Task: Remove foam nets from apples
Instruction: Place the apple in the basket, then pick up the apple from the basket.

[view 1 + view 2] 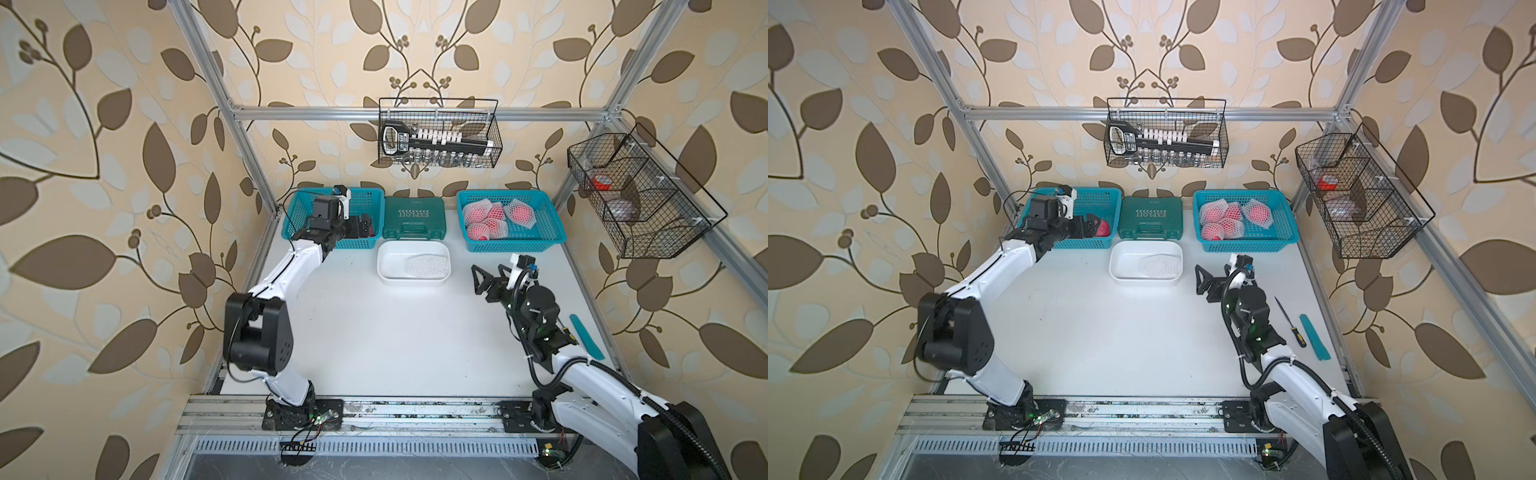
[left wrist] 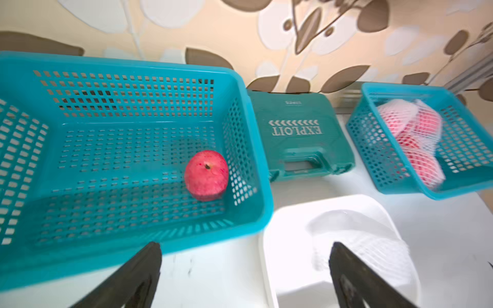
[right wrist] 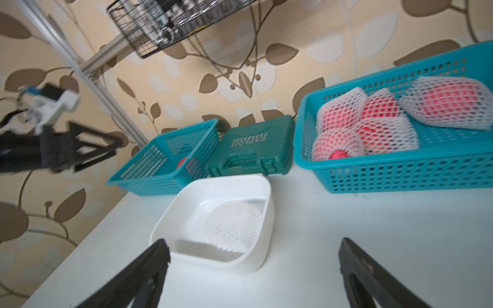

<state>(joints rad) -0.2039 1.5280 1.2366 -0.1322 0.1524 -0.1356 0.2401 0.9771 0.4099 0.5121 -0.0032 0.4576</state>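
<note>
**One apple bare, five in nets, both grippers empty**

Two teal baskets are set along the back of the table (image 1: 353, 332), with one green case (image 1: 413, 218) between them. One white tub (image 1: 390, 259) is placed just in front of the case.

In the left basket (image 2: 112, 61) one bare apple (image 2: 206, 174) is seen, red-pink and upright with its stem end up. It lies on the basket floor near the side wall that faces the case. No other thing is seen in this basket.

In the right basket (image 3: 400, 176) the netted apples (image 3: 386, 133) are crowded together, each one wrapped in white mesh. Five are counted, although they overlap and the count may not be exact. From the open end of one sleeve a little red skin is shown.

One empty foam net (image 3: 232, 229) is laid flat inside the white tub, against one end wall.

The left gripper (image 2: 245, 245) is held above the near part of the left basket. Its jaws are spread wide and nothing is gripped between them. The bare apple is not touched by it.

The right gripper (image 1: 482, 280) is held over the bare table, just beside the white tub and in front of the right basket. Its jaws are also spread wide, and nothing is held.
</note>
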